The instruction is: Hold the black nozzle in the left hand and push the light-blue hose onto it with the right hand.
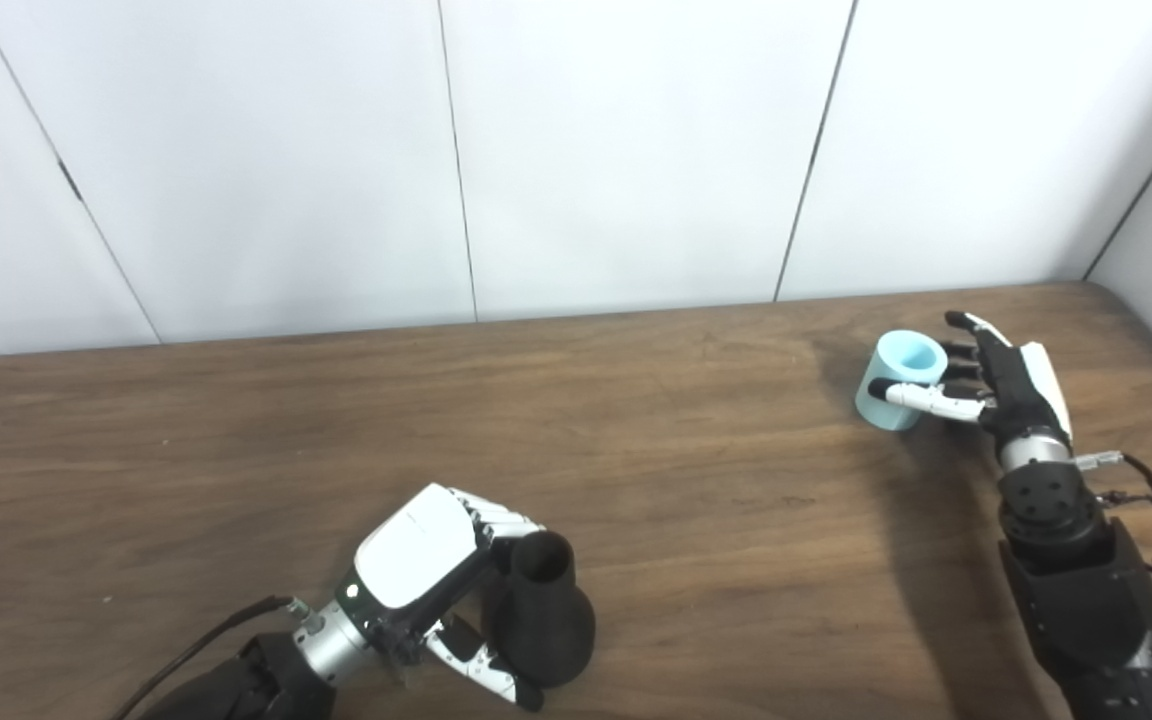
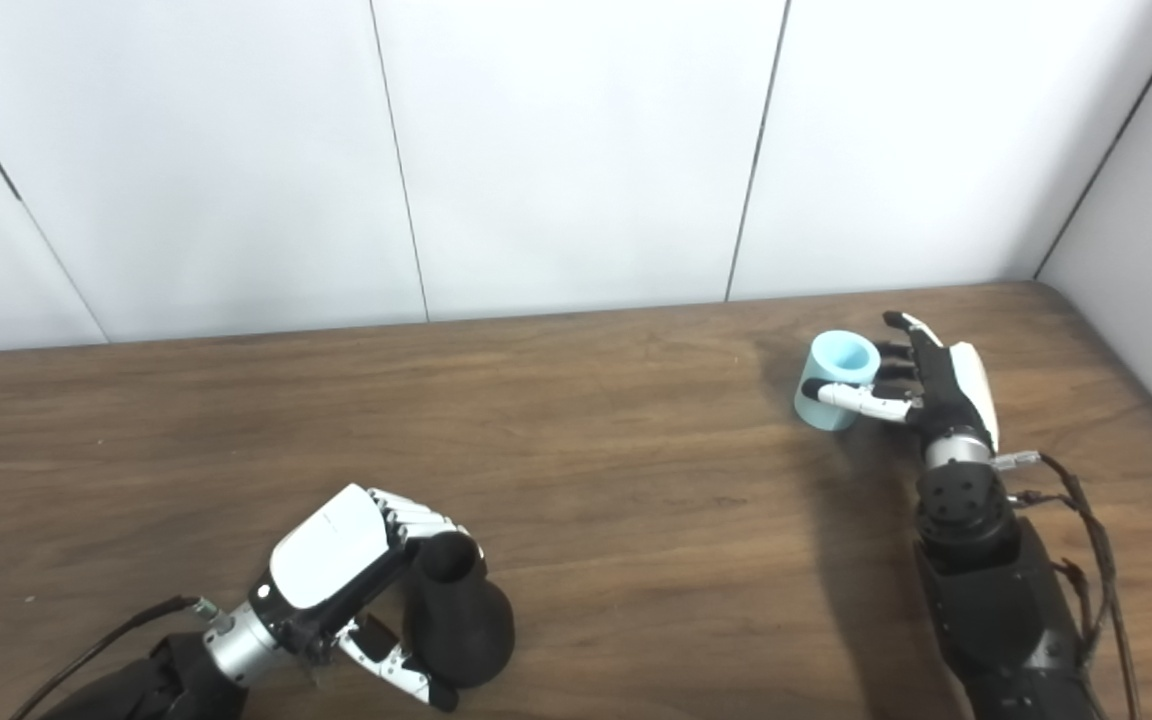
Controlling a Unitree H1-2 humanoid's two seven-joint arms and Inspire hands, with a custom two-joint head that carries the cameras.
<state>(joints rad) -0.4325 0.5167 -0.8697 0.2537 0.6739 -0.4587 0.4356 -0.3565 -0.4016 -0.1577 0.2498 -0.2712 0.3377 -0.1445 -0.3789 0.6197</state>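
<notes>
Black and flask-shaped, the matte plastic nozzle [image 1: 539,620] is standing on the brown wooden desk [image 1: 636,480], the left robot hand [image 1: 436,590] wrapping it steady, while well apart the right robot hand [image 1: 986,390] is closing around the short light-blue hose [image 1: 898,380] for joining.

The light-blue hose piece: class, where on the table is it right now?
The light-blue hose stands open end up at the table's far right, near the back edge, with the right hand around it, far from the black nozzle at front left.
</notes>
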